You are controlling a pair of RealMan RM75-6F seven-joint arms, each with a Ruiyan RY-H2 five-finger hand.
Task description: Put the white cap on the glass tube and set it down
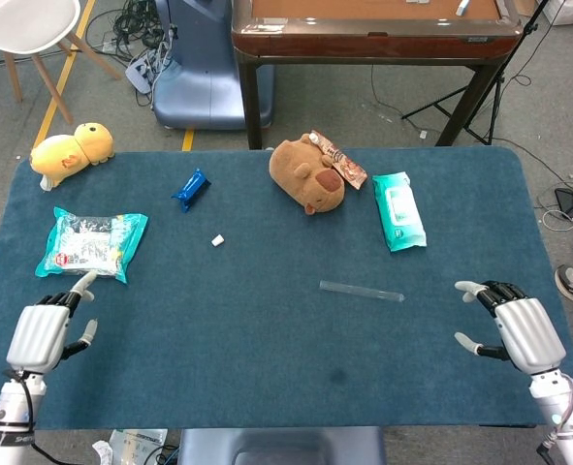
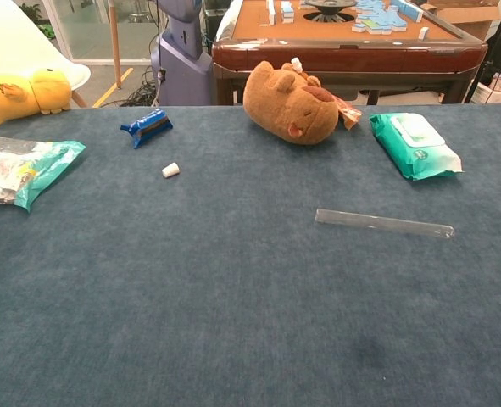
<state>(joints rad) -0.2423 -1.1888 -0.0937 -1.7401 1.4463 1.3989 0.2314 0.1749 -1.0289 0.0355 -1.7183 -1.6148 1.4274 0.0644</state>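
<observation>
The small white cap (image 1: 217, 240) (image 2: 170, 170) lies alone on the blue table cloth, left of centre. A clear glass tube (image 1: 361, 291) (image 2: 384, 223) lies flat on the cloth, right of centre. My left hand (image 1: 46, 330) hovers at the near left, open, fingers apart, holding nothing, well short of the cap. Over at the near right edge my right hand (image 1: 514, 325) is open too, a short way right of the tube. Neither hand shows in the chest view.
A brown plush (image 1: 308, 175) with a snack wrapper, a teal wipes pack (image 1: 398, 209), a blue packet (image 1: 190, 188), a yellow plush (image 1: 70, 150) and a teal bag (image 1: 93, 242) lie along the far and left parts of the table (image 1: 267, 368).
</observation>
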